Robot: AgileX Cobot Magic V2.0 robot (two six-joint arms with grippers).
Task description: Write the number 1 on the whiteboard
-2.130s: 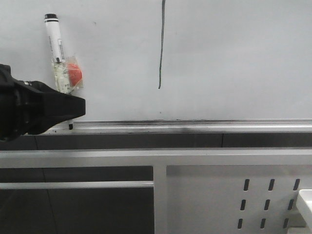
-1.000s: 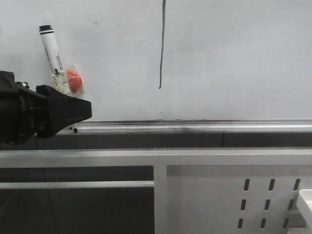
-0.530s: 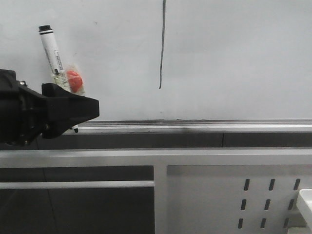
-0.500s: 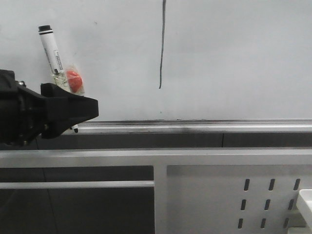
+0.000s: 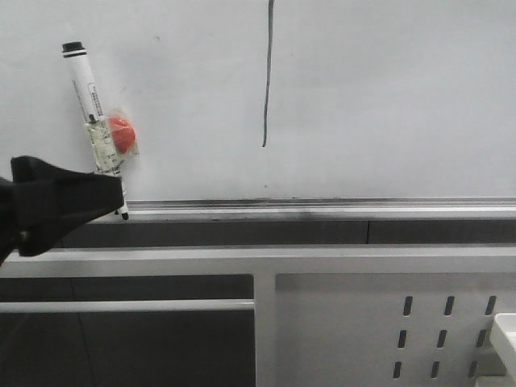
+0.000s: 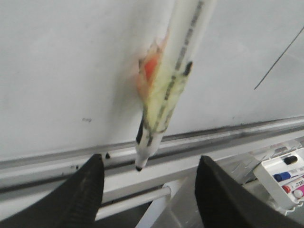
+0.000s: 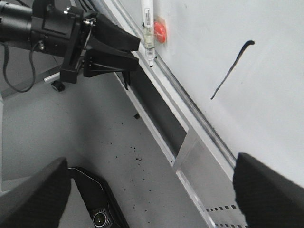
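- A marker (image 5: 94, 121) leaned against the whiteboard (image 5: 387, 97) at its left side, capped end up and tip down at the silver rail (image 5: 322, 208), tilted slightly with the top to the left; a red-orange blob with clear tape (image 5: 121, 135) sat on its right flank.
- Below the rail ran a white metal frame with slotted holes (image 5: 443, 326) — nearer and lower in the scene.
- A tray of markers (image 6: 285, 173) showed at the edge of the left wrist view, below the rail.
- The number 1 (image 5: 268, 72) stood as a thin black stroke, well to the right of the marker, its lower end above the rail.
- The left gripper (image 6: 147, 194) had its fingers (image 6: 83, 194) spread wide, just in front of the marker's tip and holding nothing — no contact with the marker showed.
- The right gripper (image 7: 147, 199) was parted too, its dark fingers (image 7: 33, 194) far from the board and empty.
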